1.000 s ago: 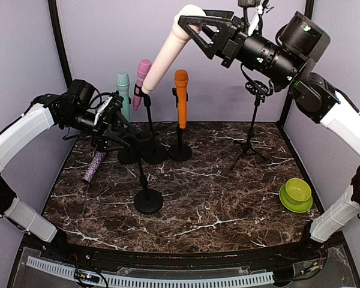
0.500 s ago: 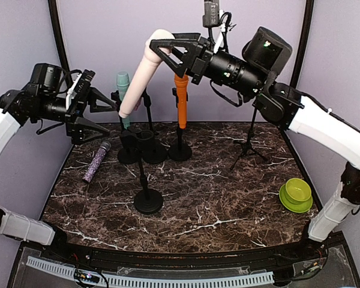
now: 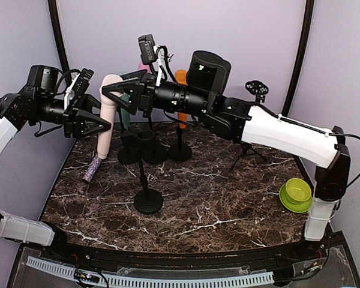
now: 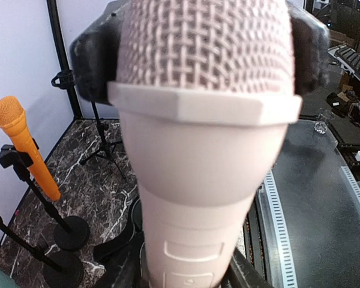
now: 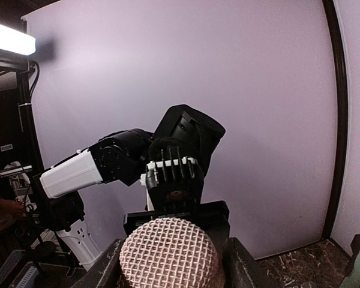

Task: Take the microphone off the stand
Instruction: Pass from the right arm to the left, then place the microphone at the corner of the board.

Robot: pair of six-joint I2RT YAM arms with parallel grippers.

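A pale pink microphone [image 3: 104, 135] hangs upright above the table's back left, clear of any stand. My right gripper [image 3: 112, 95] is shut on its mesh head [image 5: 168, 252], one finger [image 4: 93, 60] on each side. My left gripper [image 3: 104, 115] reaches in from the left, and its fingers press both sides of the microphone body [image 4: 204, 156], lower down. In the left wrist view the microphone fills the frame. A black stand [image 3: 148, 201] with a round base rises at mid-table with nothing in its clip.
An orange microphone [image 4: 24, 144] and a teal one [image 3: 125, 102] sit on stands at the back, partly hidden behind my right arm. A purple glitter microphone [image 3: 93, 168] lies on the table at left. A tripod stand [image 3: 250, 147] and a green bowl [image 3: 296, 193] are at right.
My right arm swung the pink microphone from high at centre down and left. My left gripper rose a little and its jaws closed around the body.
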